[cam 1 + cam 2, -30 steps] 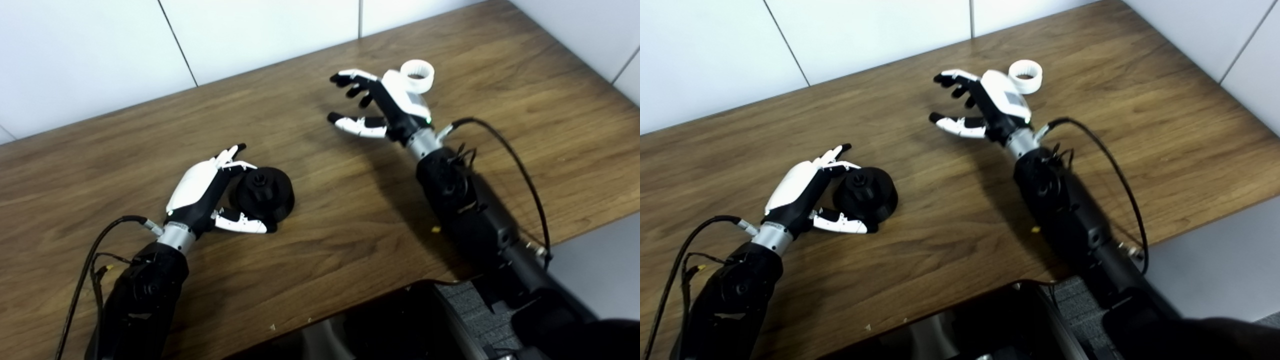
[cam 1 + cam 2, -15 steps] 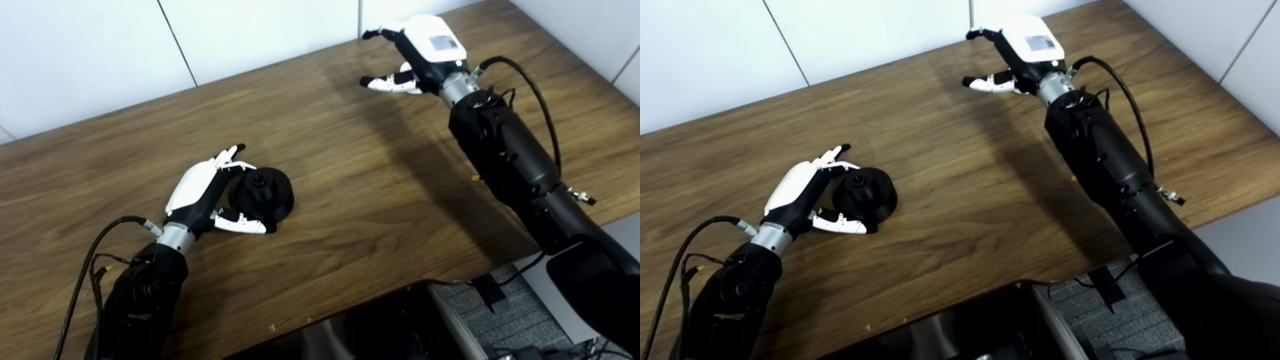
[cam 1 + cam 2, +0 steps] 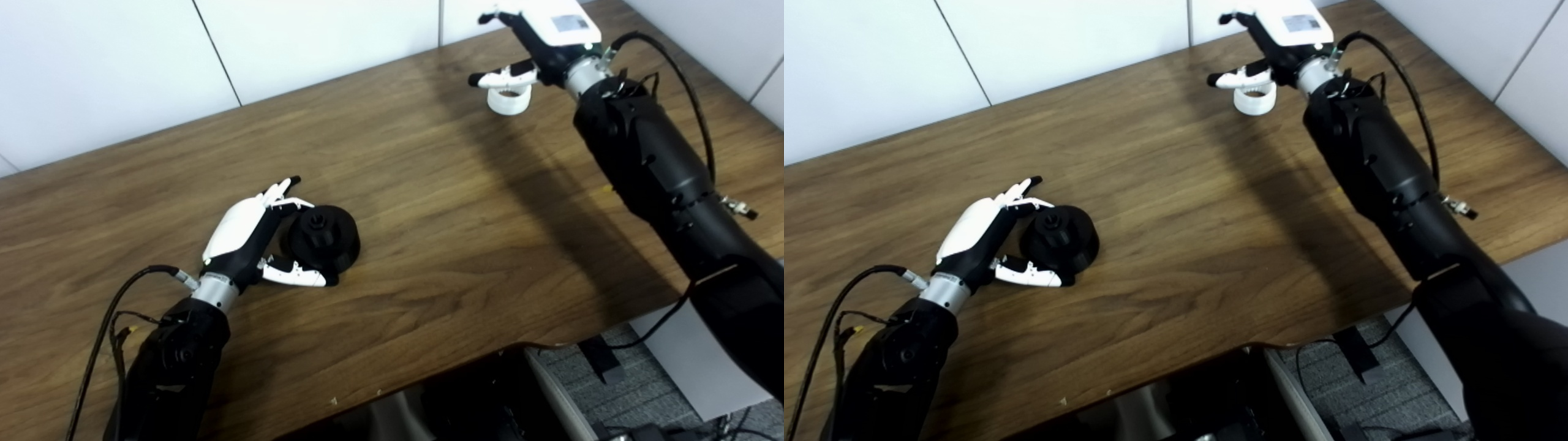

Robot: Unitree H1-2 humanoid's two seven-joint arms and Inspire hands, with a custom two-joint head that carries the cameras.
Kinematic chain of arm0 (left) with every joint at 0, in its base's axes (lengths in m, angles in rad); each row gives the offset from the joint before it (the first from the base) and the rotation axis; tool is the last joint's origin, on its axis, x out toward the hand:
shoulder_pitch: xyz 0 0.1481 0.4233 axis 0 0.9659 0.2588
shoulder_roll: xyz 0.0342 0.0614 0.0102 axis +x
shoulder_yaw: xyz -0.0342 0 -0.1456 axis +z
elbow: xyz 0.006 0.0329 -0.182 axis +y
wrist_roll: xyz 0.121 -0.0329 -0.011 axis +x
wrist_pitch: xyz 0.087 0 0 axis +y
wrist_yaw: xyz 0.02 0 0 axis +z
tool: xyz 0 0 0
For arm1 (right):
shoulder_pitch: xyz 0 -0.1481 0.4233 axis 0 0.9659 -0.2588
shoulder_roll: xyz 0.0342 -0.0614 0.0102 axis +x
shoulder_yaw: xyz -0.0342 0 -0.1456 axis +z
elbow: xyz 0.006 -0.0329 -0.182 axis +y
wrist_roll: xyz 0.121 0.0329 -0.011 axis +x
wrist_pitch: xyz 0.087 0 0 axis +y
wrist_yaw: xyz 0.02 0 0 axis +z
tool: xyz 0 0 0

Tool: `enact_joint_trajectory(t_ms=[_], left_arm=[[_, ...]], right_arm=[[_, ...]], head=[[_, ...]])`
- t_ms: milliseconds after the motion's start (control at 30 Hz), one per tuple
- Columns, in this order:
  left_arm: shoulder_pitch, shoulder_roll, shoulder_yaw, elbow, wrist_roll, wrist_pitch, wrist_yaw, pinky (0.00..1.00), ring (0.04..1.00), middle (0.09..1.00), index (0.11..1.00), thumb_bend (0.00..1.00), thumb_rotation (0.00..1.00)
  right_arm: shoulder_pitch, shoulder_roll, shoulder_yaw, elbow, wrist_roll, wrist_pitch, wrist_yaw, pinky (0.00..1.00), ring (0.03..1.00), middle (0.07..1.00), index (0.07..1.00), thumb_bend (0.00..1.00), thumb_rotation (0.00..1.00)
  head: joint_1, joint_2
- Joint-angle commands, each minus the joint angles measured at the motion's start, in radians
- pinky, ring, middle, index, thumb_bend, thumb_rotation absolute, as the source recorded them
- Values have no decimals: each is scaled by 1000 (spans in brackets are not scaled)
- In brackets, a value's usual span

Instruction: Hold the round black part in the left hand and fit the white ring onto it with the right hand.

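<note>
Wood-grain table (image 3: 429, 202), seemingly matt plastic black part (image 3: 324, 237), white ring (image 3: 507, 101).

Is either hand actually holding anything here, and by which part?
The left hand cups the round black part's side, which rests on the table. The right hand hovers open above the white ring; nothing is lifted.

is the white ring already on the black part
No, the white ring sits at the table's far side under the right hand, apart from the black part by the left hand.

Two head cameras side by side — high, angled down, same table (image 3: 429, 202).
</note>
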Motion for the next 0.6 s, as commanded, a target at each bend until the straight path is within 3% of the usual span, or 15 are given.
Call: enact_joint_trajectory(t_ms=[0,300,567], left_arm=[[-7,18,6,-3,13,-17,-4,1000,1000,1000,631,1000,292],[-8,21,7,-2,12,-20,-12,1000,1000,1000,634,1000,310],[-6,20,9,-5,11,-20,-12,1000,1000,1000,633,1000,304]], right_arm=[[-58,-37,-16,-10,1,11,-4,770,875,875,826,754,613],[-75,-89,24,8,-38,99,115,836,903,888,895,902,750],[-94,-116,63,23,-48,137,223,863,920,905,927,977,660]], head=[[0,0],[-1,0],[4,-3]])
